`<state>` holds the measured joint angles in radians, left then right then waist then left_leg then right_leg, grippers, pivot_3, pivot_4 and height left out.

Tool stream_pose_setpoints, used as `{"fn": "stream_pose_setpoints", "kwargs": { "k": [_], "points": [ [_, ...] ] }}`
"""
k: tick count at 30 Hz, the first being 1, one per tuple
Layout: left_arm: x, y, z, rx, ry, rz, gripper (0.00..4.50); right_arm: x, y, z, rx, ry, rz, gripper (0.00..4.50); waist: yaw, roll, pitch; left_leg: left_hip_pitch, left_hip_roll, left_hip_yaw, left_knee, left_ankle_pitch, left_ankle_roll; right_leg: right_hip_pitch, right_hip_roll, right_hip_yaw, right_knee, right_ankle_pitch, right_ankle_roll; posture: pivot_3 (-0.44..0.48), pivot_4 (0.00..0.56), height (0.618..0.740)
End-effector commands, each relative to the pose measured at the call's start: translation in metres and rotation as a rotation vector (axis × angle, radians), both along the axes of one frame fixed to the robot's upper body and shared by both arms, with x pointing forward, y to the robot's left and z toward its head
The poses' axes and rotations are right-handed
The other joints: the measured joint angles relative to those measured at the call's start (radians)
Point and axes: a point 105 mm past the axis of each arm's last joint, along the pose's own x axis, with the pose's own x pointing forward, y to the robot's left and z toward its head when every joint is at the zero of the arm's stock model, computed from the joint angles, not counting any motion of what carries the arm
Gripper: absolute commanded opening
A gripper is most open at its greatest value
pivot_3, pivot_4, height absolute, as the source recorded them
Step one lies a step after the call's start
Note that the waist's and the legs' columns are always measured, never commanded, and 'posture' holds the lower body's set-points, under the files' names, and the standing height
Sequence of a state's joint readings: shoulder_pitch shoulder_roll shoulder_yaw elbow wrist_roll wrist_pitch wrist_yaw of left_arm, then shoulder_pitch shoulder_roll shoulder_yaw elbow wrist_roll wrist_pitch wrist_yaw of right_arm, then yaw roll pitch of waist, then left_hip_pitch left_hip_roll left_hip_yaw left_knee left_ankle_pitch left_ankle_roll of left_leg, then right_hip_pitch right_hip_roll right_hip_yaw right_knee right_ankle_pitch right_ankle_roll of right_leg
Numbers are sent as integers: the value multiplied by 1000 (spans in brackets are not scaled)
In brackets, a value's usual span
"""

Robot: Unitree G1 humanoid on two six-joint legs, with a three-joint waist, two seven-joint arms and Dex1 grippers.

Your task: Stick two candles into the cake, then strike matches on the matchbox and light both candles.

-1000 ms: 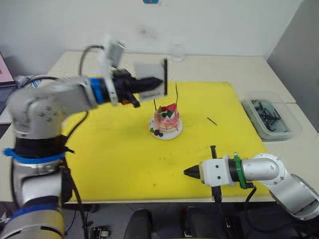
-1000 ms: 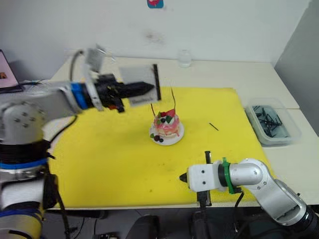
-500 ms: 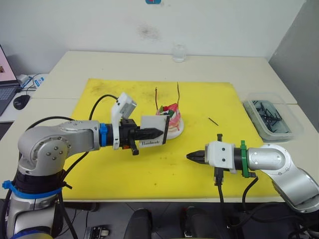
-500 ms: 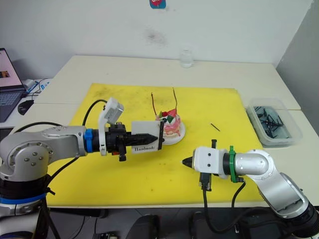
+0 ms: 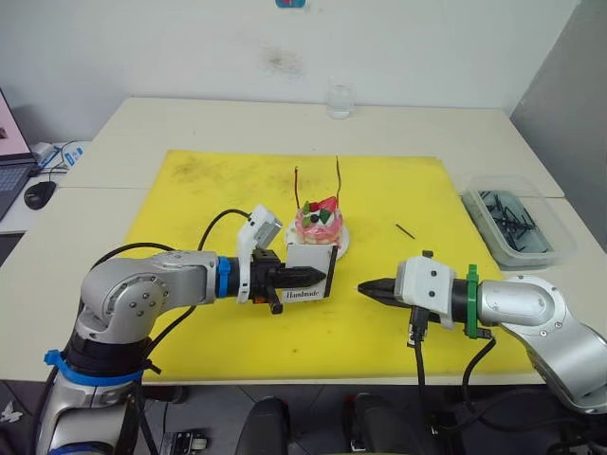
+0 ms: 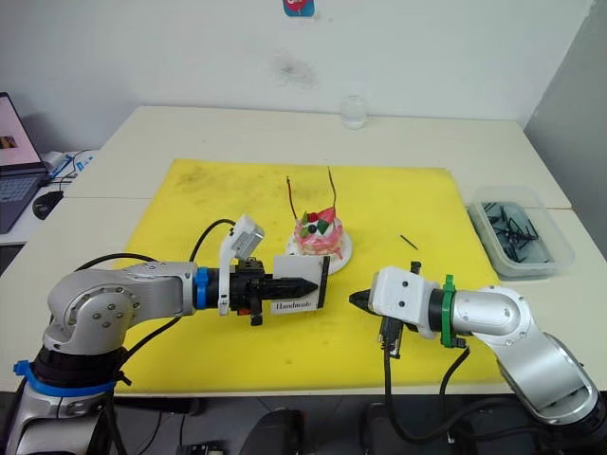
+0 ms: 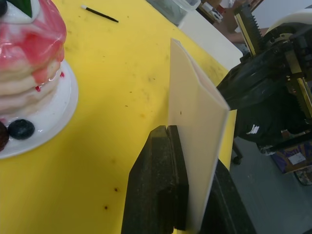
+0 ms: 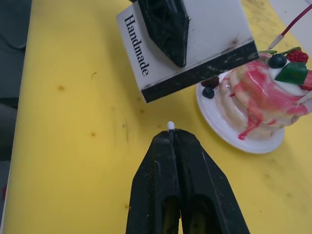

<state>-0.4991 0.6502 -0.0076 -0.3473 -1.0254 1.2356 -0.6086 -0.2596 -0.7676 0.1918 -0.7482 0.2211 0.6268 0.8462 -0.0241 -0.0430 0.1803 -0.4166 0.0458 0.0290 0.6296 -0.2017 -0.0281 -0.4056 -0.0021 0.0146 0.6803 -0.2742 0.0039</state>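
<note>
The pink cake (image 5: 320, 226) sits on its white plate (image 5: 339, 245) mid-mat, with two thin reddish candles (image 5: 339, 175) standing up out of it. My left gripper (image 5: 316, 274) is shut on the white matchbox (image 5: 308, 258), holding it upright just in front of the cake, its black striking strip (image 8: 204, 73) turned toward my right gripper (image 5: 364, 287). That gripper is shut on a match whose white tip (image 8: 170, 126) pokes out, a short gap from the strip. A loose match (image 5: 404, 230) lies on the mat right of the cake.
The yellow mat (image 5: 190, 209) covers the middle of the table. A clear bin (image 5: 517, 223) with several dark matches stands at the right edge. A glass (image 5: 340, 98) stands at the back. A laptop and mouse (image 5: 39, 193) lie far left.
My left arm has brought the matchbox from high over the back of the mat down to just in front of the cake. The right gripper has moved forward and closer to the box.
</note>
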Motion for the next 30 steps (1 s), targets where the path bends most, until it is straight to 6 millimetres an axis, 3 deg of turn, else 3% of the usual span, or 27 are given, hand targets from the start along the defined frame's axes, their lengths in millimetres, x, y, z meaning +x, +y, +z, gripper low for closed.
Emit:
{"fn": "stream_pose_setpoints", "kwargs": {
  "k": [1,13,30],
  "points": [
    [2,-4,8,-20,-32,-25,0,-1,5,17,30,-68,10,15,0,0,0,0,0,0,0,0,0,0,0,0,0,0,0,0,150,740],
    [2,-7,9,-9,-10,-84,0,11,23,21,-22,-192,57,15,-2,0,0,0,0,0,0,0,0,0,1,0,0,0,0,0,150,740],
    [-3,-9,11,-12,-19,-117,0,16,31,13,-56,-215,94,15,-2,0,0,0,0,0,0,0,0,0,1,0,0,0,0,0,150,740]
  ]
}}
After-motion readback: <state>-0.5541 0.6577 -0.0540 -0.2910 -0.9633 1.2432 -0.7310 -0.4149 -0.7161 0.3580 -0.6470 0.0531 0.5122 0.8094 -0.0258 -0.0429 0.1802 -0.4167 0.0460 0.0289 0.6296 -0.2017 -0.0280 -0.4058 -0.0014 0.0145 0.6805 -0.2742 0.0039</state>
